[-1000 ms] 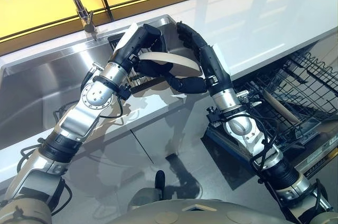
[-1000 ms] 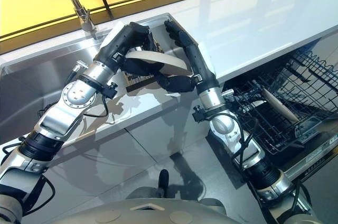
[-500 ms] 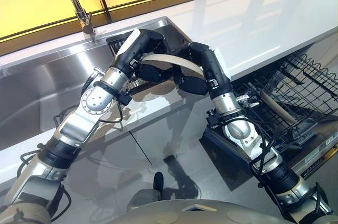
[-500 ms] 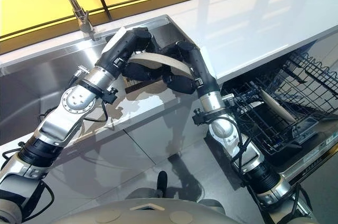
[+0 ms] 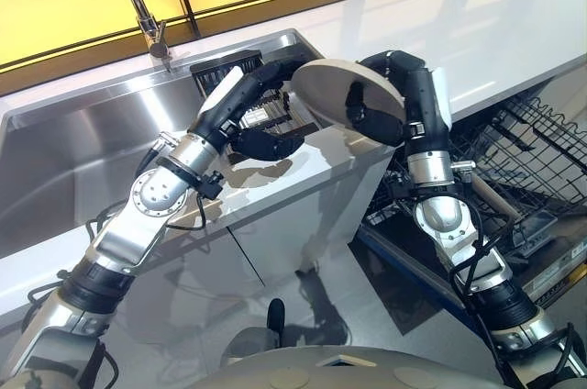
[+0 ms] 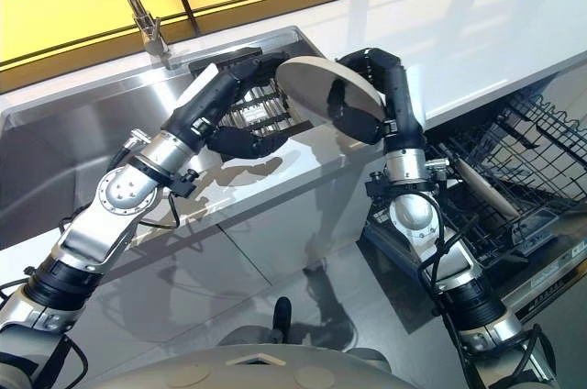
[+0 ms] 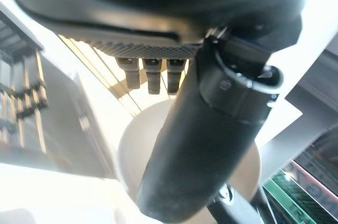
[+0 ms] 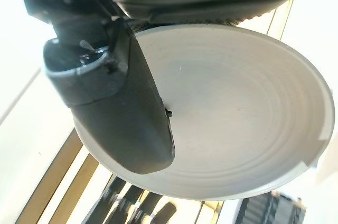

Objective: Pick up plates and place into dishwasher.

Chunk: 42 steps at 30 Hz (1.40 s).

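The robot's right hand [image 5: 381,123] gripped a beige plate [image 5: 347,100] tilted above the counter edge beside the sink [image 5: 83,150], while its left hand [image 5: 261,137], fingers loosely curled, hovered empty just beside it.

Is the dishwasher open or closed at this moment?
Open. The dishwasher has its wire rack pulled out under the counter, with one plate standing in it.

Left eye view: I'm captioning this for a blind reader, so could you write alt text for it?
The robot's right hand holds a beige plate tilted above the white counter, its thumb across the face. The left hand, fingers relaxed, hovers by the sink edge. The open dishwasher rack at right already holds a plate.
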### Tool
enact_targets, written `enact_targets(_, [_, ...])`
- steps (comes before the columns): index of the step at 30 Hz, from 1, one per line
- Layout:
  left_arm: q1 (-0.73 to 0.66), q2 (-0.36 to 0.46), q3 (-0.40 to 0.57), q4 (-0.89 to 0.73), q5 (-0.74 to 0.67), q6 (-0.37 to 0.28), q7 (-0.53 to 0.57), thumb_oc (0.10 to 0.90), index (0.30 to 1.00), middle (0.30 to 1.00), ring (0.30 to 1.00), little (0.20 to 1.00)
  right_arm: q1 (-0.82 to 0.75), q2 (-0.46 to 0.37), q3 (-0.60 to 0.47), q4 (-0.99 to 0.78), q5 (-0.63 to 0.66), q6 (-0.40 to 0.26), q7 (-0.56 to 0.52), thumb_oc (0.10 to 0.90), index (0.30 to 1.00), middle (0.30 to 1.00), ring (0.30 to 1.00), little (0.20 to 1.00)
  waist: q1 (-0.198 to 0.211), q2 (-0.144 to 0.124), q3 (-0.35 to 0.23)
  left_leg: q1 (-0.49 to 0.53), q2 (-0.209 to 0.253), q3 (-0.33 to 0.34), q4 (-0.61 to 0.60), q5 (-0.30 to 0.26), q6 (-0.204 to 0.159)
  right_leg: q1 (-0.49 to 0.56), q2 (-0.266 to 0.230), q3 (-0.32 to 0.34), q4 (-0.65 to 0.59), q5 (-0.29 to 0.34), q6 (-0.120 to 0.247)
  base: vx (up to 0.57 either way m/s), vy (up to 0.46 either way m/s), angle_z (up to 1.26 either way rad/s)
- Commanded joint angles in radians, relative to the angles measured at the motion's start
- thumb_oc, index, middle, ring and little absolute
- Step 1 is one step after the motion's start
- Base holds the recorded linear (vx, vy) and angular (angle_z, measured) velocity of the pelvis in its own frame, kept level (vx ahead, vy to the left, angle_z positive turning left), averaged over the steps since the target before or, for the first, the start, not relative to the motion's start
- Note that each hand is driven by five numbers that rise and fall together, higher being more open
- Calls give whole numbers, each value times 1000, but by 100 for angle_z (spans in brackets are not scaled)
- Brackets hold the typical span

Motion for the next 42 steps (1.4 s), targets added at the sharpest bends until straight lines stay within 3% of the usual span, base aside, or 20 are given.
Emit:
enact_targets(1, [3, 19, 140, 89, -22, -99, 82, 800, 900, 900, 900, 900, -70, -28, -170, -32, -68, -167, -134, 100, 300, 300, 300, 200, 25, -18, -97, 124, -51, 70, 34, -256, 29, -122, 42, -41, -2, 86, -4, 31, 3, 7])
enact_targets(11, [118, 53, 323, 273, 24, -132, 153, 800, 900, 900, 900, 900, -19, -111, -397, 112, -34, -179, -300, 100, 300, 300, 300, 200, 30, -25, -104, 123, -48, 73, 34, -254, 21, -116, 48, -50, -25, 94, -6, 36, 13, 2])
enact_targets(17, [141, 84, 391, 384, 68, -136, 211, 800, 900, 900, 900, 900, 61, -103, -471, 181, 64, -172, -264, 100, 300, 300, 300, 200, 16, -23, -104, 123, -44, 80, 36, -253, 17, -119, 50, -44, -27, 94, -4, 46, 12, 2])
enact_targets(25, [192, 76, 477, 510, 95, -153, 261, 800, 900, 900, 900, 900, 188, -45, -461, 242, -20, -96, -135, 100, 300, 300, 300, 200, -18, -18, -91, 128, -34, 114, 37, -252, 11, -125, 54, -24, -25, 92, -4, 37, 15, -11])
enact_targets(31, [219, 73, 507, 519, 99, -147, 284, 800, 900, 900, 900, 900, 244, -28, -433, 326, -69, -79, -100, 100, 300, 300, 300, 200, -31, -16, -65, 126, -25, 123, 49, -254, 9, -133, 56, -13, 0, 80, -7, 19, -16, -12])
enact_targets(38, [197, 86, 477, 515, 68, -139, 292, 800, 900, 900, 900, 900, 219, -63, -365, 424, -103, -26, -111, 100, 300, 300, 300, 200, -16, -11, -43, 116, -23, 103, 57, -247, 4, -137, 53, -25, 19, 72, -9, 13, -43, -2])
enact_targets(42, [176, 77, 429, 503, 54, -138, 288, 800, 900, 900, 900, 900, 150, -83, -289, 543, -109, 11, -142, 100, 300, 300, 300, 200, 12, -8, -32, 114, -24, 78, 60, -242, -2, -127, 51, -43, 21, 68, -13, 30, -63, 9])
